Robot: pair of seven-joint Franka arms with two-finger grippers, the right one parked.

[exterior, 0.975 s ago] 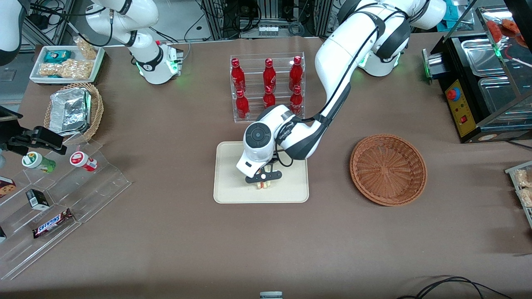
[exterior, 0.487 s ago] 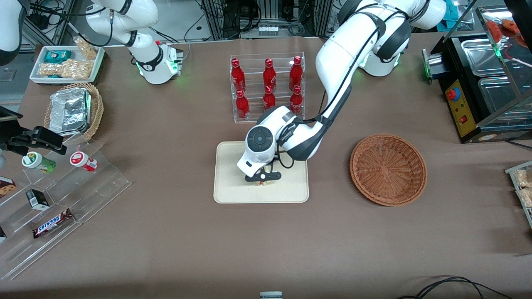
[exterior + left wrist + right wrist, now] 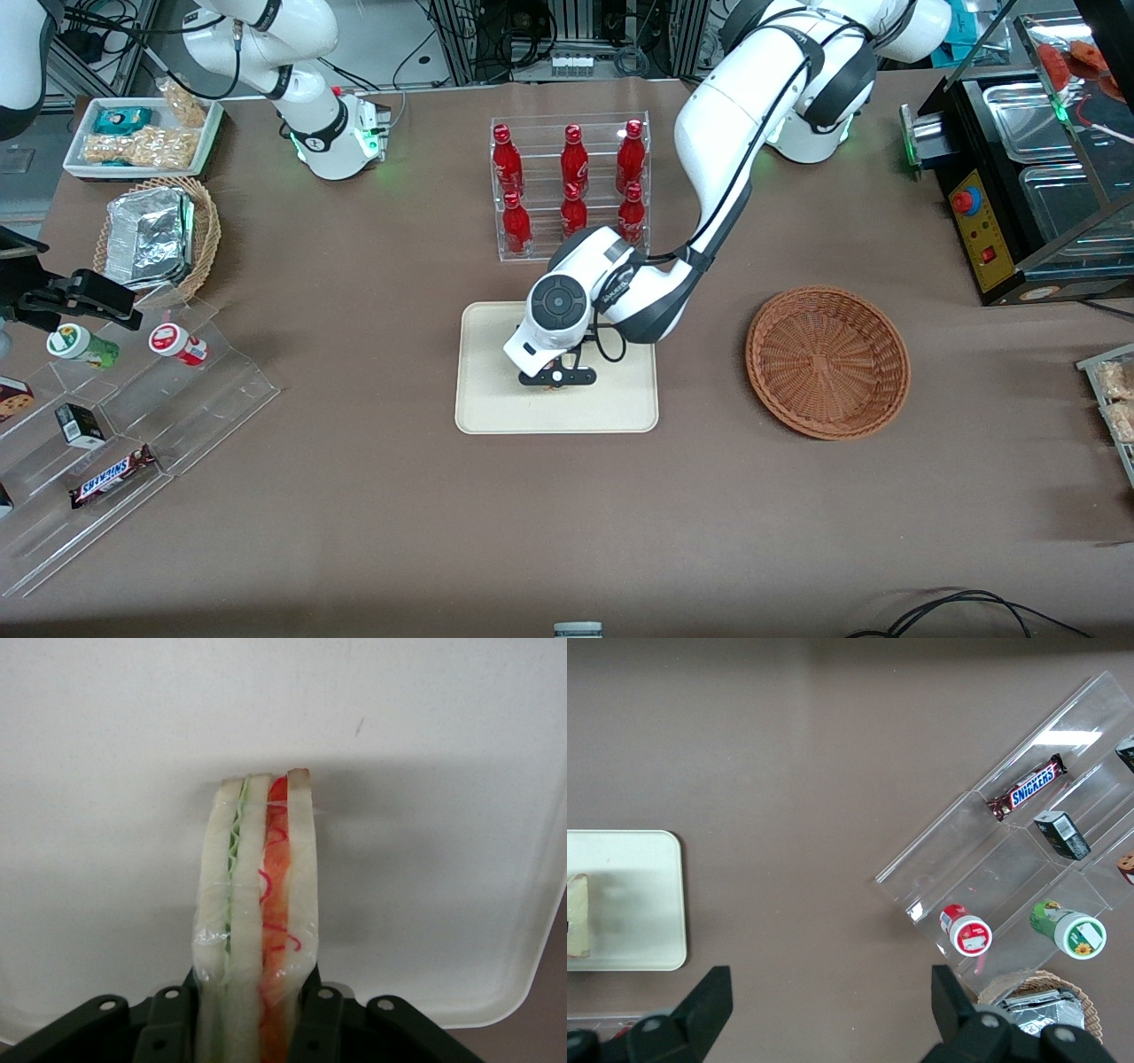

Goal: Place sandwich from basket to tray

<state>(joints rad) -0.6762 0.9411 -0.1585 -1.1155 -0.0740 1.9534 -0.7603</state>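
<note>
In the left wrist view the sandwich (image 3: 257,904), a clear-wrapped wedge of white bread with green and red-orange layers, stands on edge between the black fingers (image 3: 168,1023) of my gripper (image 3: 257,1003), which is shut on it. Its free end points at the cream tray (image 3: 425,771), close to the surface. From the front, the gripper (image 3: 556,379) hangs low over the middle of the tray (image 3: 496,403) and hides nearly all of the sandwich. The right wrist view catches the sandwich (image 3: 576,914) over the tray (image 3: 638,904). The reddish-brown basket (image 3: 828,359) lies bare toward the working arm's end.
A clear rack of red bottles (image 3: 571,182) stands just farther from the front camera than the tray. Toward the parked arm's end are a clear stepped stand with snacks (image 3: 133,416), a tan basket with a foil package (image 3: 155,235) and a white snack tray (image 3: 142,137).
The gripper has kept its height over the tray and drifted slightly away from the front camera, still holding the sandwich, which now shows less beneath it.
</note>
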